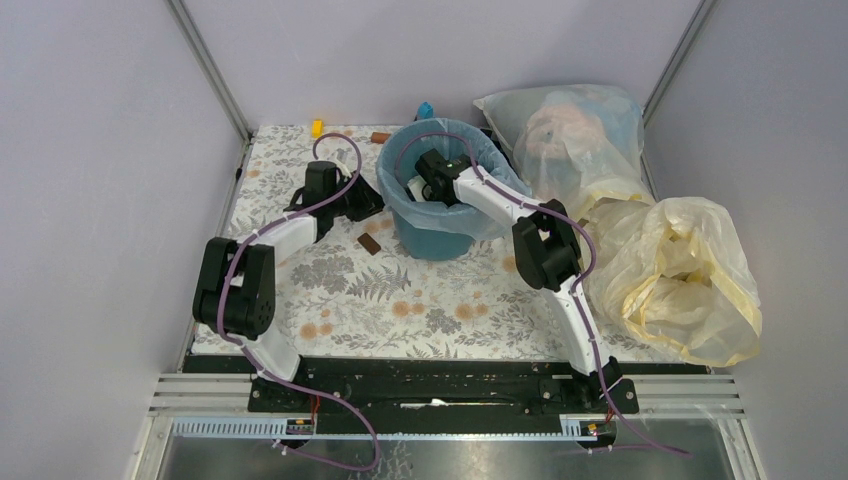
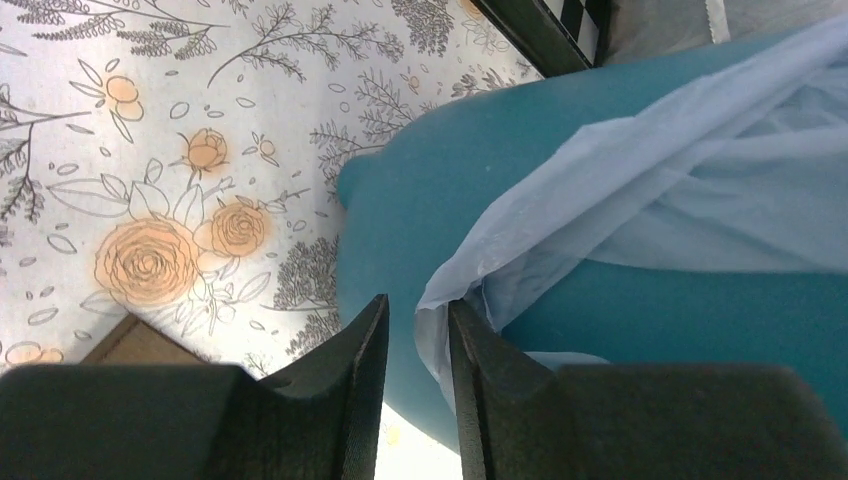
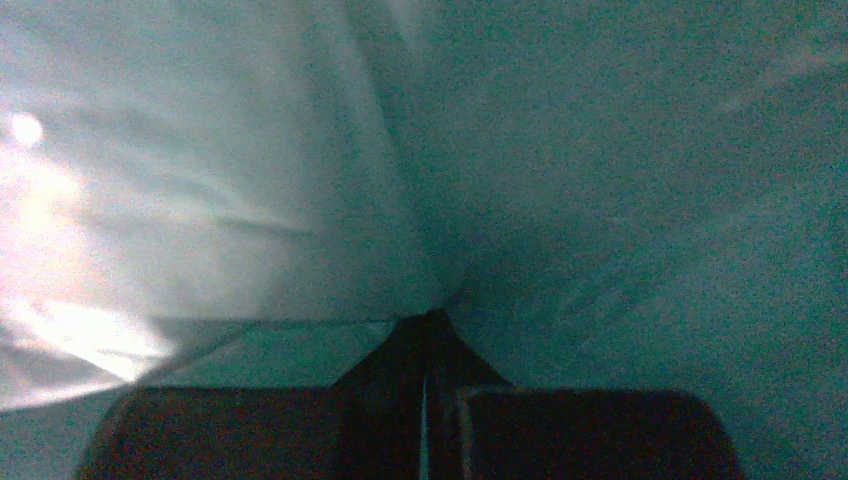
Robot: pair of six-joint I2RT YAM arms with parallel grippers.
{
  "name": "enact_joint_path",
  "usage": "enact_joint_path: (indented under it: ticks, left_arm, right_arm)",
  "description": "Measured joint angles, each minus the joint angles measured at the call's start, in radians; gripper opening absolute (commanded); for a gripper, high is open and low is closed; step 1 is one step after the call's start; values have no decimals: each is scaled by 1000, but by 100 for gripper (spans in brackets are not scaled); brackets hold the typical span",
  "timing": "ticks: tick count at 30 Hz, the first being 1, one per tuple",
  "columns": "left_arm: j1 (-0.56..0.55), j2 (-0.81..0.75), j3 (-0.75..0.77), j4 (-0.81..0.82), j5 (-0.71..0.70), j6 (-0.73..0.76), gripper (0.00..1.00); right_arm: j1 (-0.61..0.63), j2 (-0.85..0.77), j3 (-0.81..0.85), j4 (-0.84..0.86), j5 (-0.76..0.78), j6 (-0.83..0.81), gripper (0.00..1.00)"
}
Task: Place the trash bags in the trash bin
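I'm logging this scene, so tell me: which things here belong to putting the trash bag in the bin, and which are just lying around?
Job: bin, blue bag.
Lying about: whitish bag, yellow bag, brown block, yellow block.

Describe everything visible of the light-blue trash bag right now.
The trash bag is thin, translucent, light-blue crinkly plastic. It lines the bin, with its top folded out over the rim and hanging in loose folds down the outside. The right gripper, shut, is down inside the bag, and creases converge at its tips; whether it is pinching or just pressing, I cannot tell. A loose edge hangs in the gap of the open left gripper, unclamped.
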Motion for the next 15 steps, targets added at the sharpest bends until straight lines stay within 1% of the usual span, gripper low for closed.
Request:
enact_joint_path:
  ticks: [8, 15]
  left_arm:
    - [-10, -103, -42, 4, -24, -16, 42]
    - [-10, -148, -64, 6, -28, -33, 43]
  right_arm:
    - [-2, 8, 10, -26, -2, 1, 0]
    - [-2, 57, 90, -109, -1, 1, 2]
